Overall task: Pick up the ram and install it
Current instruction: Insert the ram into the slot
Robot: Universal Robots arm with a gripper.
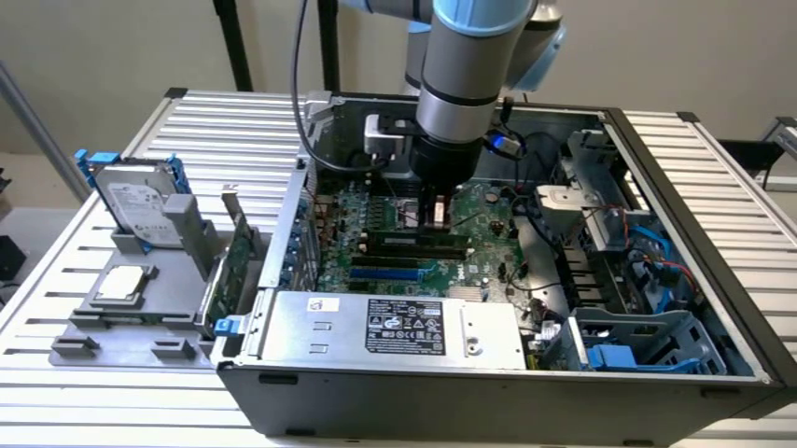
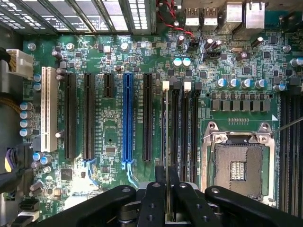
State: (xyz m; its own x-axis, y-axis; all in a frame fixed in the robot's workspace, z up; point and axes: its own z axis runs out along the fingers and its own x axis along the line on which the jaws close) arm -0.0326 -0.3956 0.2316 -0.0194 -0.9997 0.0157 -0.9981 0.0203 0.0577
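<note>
A: Start with the big picture. Where are we?

B: The open computer case point(image 1: 498, 373) lies on the slatted bench point(image 1: 75, 392), and the arm point(image 1: 468, 56) reaches straight down into it over the green board point(image 2: 113, 42).

A: And the hand?

B: The hand point(image 2: 167, 189) is clenched narrowly on the ram point(image 2: 167, 142), which shows edge-on in the wrist view as a thin line running from between the fingers point(image 2: 151, 203) toward the white clip point(image 2: 165, 85). In the exterior view it hangs just above the black memory slots point(image 1: 417, 245).

A: So the stick is over its slot, not seated?

B: I judge it so. It lies along the leftmost of the black memory slots point(image 2: 182, 132) in the wrist view, beside the processor socket point(image 2: 239, 163). Whether its lower edge already touches the slot I cannot tell.

A: What makes this step go well?

B: Keeping the stick parallel to the slot along its whole length and upright, so both ends enter together. The clips at the slot ends should stand open, and the notch should meet the key. Pressure should go straight down; a sideways lean could jam the edge against the neighbouring slot wall.

A: Anything small to watch?

B: The thin wire point(image 2: 289, 124) near the socket; it lies well apart from the stick.
</note>
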